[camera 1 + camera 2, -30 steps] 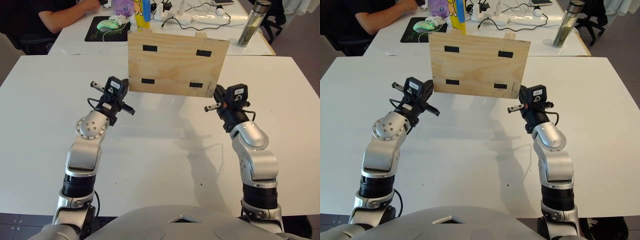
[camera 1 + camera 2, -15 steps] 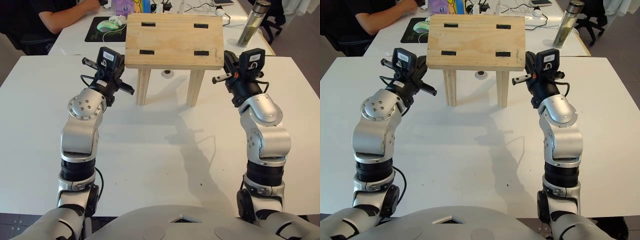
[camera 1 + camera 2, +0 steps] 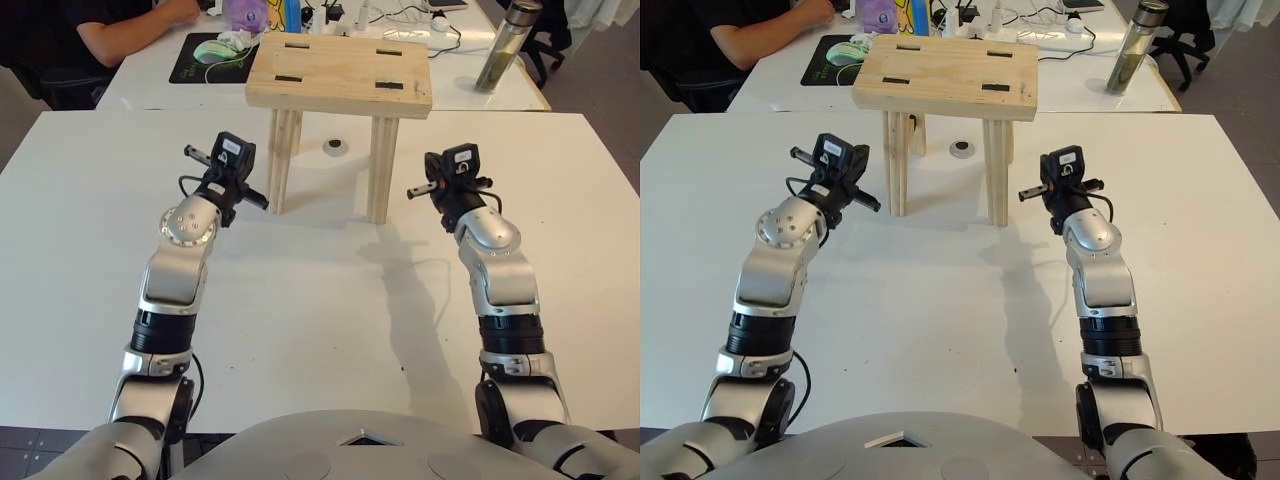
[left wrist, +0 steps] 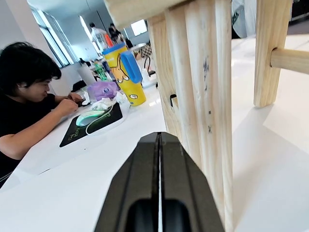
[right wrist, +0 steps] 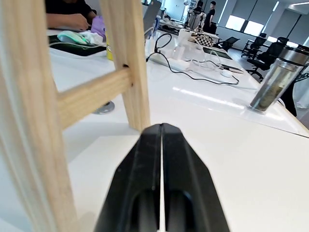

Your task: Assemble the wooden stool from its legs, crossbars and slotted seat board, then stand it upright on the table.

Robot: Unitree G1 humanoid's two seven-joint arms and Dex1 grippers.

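Four legs down, the stool (image 3: 338,75) stands upright on the bench (image 3: 300,330), with the left gripper (image 4: 158,139) and right gripper (image 5: 161,128) just beside its front legs, fingers (image 4: 181,164) clenched on nothing. It looks stiff and fairly light, its slotted joints possibly loose, so any further hold is best taken at the seat's side edges.

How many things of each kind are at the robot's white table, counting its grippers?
Upright light wooden stool: 1
Small round grey disc: 1
Black grippers, fingers shut: 2, the left gripper and the right gripper
Total: 4
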